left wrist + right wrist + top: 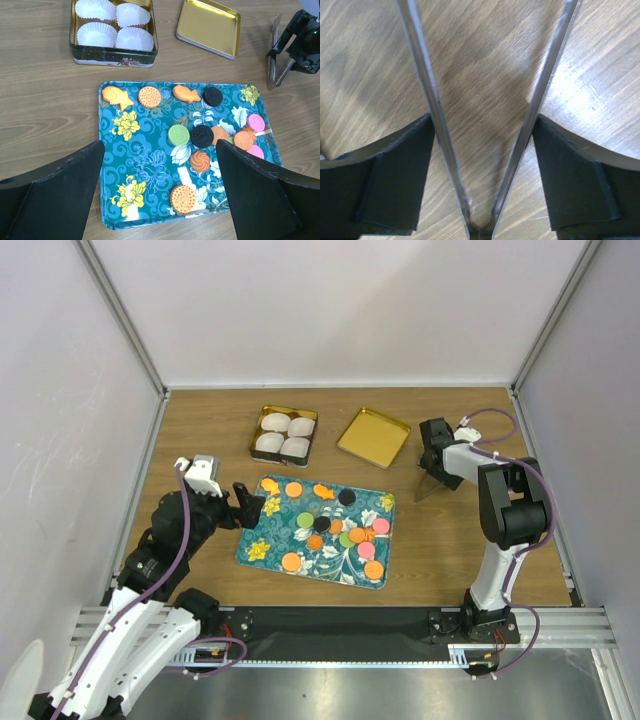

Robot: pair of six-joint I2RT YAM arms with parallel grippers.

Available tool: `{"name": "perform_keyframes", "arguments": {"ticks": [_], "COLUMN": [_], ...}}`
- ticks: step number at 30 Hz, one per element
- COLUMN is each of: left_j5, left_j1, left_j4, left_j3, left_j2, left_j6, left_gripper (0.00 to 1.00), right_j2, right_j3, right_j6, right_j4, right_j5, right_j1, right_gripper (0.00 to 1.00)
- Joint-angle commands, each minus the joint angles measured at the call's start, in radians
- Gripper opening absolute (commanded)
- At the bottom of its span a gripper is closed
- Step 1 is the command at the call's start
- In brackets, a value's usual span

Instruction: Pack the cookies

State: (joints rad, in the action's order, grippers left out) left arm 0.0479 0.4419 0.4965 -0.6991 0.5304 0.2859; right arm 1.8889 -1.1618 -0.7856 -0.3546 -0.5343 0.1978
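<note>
- A teal flower-patterned rectangular tray point(145, 165) lies near the middle of the wooden worktop point(45, 100), closer to its near edge.
- The small flat cookies point(202, 136), orange, green, black and pink, all lie on the tray. A row of four runs along its far edge, a cluster sits from the middle to the right edge, and one orange disc lies by the near edge.
- A dark rectangular tin point(112, 54) with a gold inside stands beyond the tray's far left corner. It holds four white pleated paper cups point(95, 32), none with a cookie in it.
- A gold square metal lid point(207, 25) lies just right of the tin, apart from it.
- The left gripper point(250, 508) hovers over the tray's left edge, its fingers spread wide, holding nothing.
- The right gripper point(481, 120) is off the tray's far right corner, above bare worktop. Each finger presses against the outside of one arm of a pair of thin metal tongs point(423, 75), pinching them, with the tips pointing toward the worktop's far side.
</note>
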Motion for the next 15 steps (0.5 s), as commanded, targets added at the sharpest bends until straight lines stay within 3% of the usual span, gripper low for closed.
{"name": "perform_keyframes", "arguments": {"ticks": [1, 9, 15], "left_j5": [-0.013, -0.016, -0.026], "left_j1": [-0.002, -0.002, -0.002], "left_j4": [-0.016, -0.018, -0.021], "left_j3": [-0.002, -0.002, -0.002], "left_j2": [0.005, 0.005, 0.014], "left_j6": [-0.022, -0.022, -0.024], "left_gripper": [1.00, 1.00, 1.00], "right_j2": [0.018, -0.074, -0.122], "right_j3": [-0.029, -0.122, -0.107], "right_j6": [0.043, 0.270, 0.410], "right_j4": [-0.003, -0.049, -0.061], "right_j5": [0.023, 0.030, 0.066], "right_j1": [-0.001, 0.037, 0.058], "right_gripper": [0.76, 0.58, 0.57]}}
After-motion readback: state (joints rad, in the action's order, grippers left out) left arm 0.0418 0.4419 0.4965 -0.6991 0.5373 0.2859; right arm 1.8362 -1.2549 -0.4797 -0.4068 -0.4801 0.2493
